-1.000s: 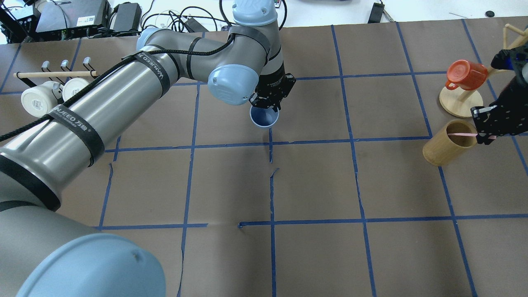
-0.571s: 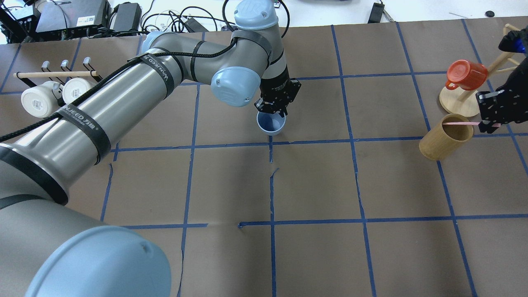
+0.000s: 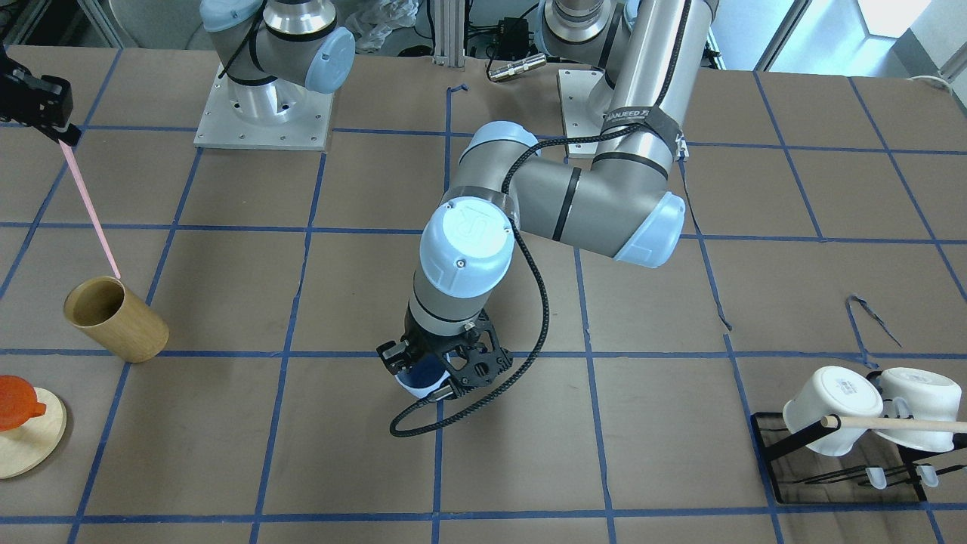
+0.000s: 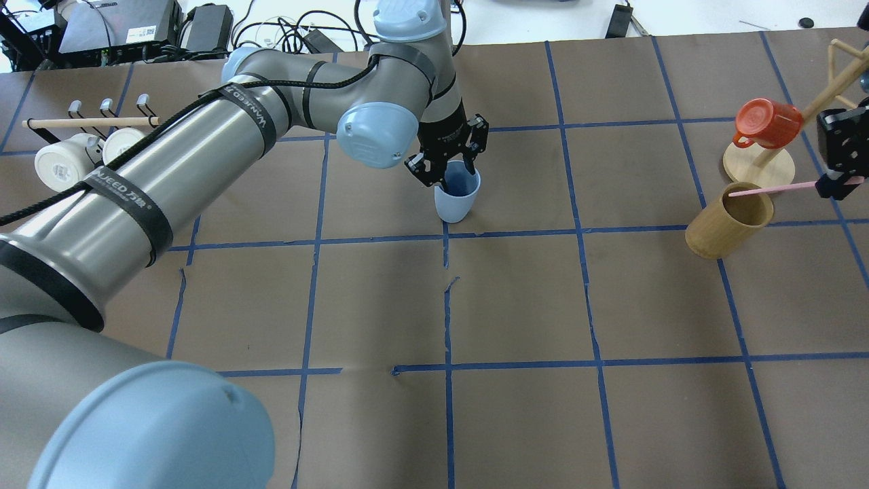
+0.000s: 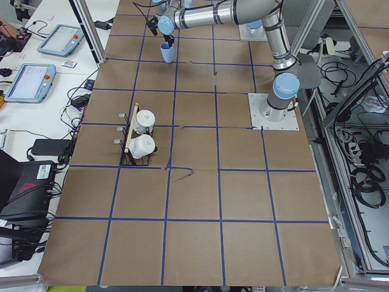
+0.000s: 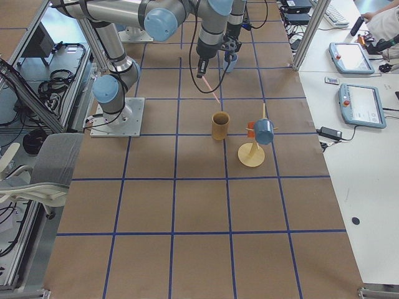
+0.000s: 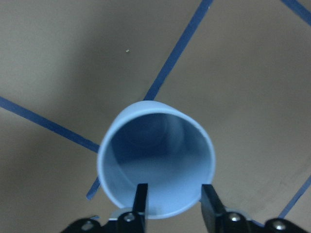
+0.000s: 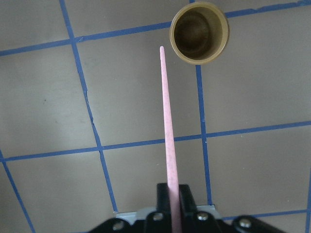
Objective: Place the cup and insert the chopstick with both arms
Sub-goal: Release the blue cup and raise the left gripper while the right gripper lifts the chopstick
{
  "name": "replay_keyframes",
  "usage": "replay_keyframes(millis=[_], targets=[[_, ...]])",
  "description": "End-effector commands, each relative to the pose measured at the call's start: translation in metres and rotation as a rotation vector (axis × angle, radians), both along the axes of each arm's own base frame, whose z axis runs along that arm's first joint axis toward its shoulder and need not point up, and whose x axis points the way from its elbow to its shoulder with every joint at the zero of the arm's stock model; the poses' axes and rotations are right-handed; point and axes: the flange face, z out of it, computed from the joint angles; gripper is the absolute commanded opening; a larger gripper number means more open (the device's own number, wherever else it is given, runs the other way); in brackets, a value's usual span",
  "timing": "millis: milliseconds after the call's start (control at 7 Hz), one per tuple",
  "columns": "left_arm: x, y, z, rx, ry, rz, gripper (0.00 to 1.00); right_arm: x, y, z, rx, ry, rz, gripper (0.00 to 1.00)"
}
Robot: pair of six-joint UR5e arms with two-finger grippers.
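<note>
The cup (image 4: 457,197), a smooth, tapered tumbler of light blue plastic with no handle, stands mouth-up on the table (image 4: 516,305) directly under the left end effector (image 4: 448,178), close to a crossing of blue tape lines. The left wrist camera looks straight down into it: a round rim, glossy walls and a bare blue bottom, with nothing in it. The two black fingers (image 7: 141,196) of that end effector are parted part-way. Their tips lie over the near edge of the rim, and in the overhead view one dips just inside the mouth. They clamp nothing. The right end effector (image 4: 836,183) is closed tight on one end of the chopstick (image 4: 774,188), a thin, straight, pale pink stick held off the table. Past the stick's free tip, well away from the fingers, sits a wooden cylinder cup (image 4: 726,224). It is tan, matte and straight-walled, and from the right wrist camera its dark inside shows no contents. The tip ends just at its rim; whether it is clear of the rim or touches it, I cannot tell. Near the right end effector an orange mug (image 4: 767,123) hangs on a pale wooden peg stand (image 4: 753,173) with a round base. The table is covered in matte brown paper marked into squares with blue tape.
</note>
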Motion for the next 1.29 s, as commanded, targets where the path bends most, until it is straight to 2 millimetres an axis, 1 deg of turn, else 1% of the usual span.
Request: replay_keyframes(millis=[0, 143, 286, 429, 571, 714, 857, 1000, 1143], targets=[[0.053, -0.025, 0.067, -0.071, 0.019, 0.034, 0.99, 0.037, 0.011, 0.026, -0.013, 0.003, 0.062, 0.0], [0.079, -0.021, 0.099, -0.087, 0.013, -0.032, 0.99, 0.07, 0.005, 0.028, -0.024, 0.005, 0.136, 0.0], [0.104, -0.003, 0.139, -0.103, 0.012, -0.134, 1.0, 0.102, 0.001, 0.034, -0.066, 0.027, 0.145, 0.0], [0.14, 0.029, 0.181, -0.075, -0.003, -0.33, 0.99, 0.143, -0.009, 0.028, -0.062, 0.029, 0.142, 0.0], [0.187, 0.057, 0.212, -0.034, -0.041, -0.416, 0.98, 0.185, -0.023, 0.026, -0.087, 0.048, 0.105, 0.0], [0.217, 0.081, 0.225, -0.037, -0.081, -0.513, 0.87, 0.225, -0.047, 0.021, -0.112, 0.056, 0.088, 0.0], [0.225, 0.108, 0.222, -0.03, -0.089, -0.563, 0.91, 0.254, -0.071, 0.015, -0.113, 0.038, 0.046, 0.0], [0.226, 0.127, 0.213, -0.036, -0.081, -0.632, 0.91, 0.292, -0.075, 0.008, -0.097, -0.006, -0.029, 0.0], [0.23, 0.126, 0.207, -0.101, -0.098, -0.698, 1.0, 0.334, -0.079, -0.011, -0.101, -0.032, -0.068, 0.0]])
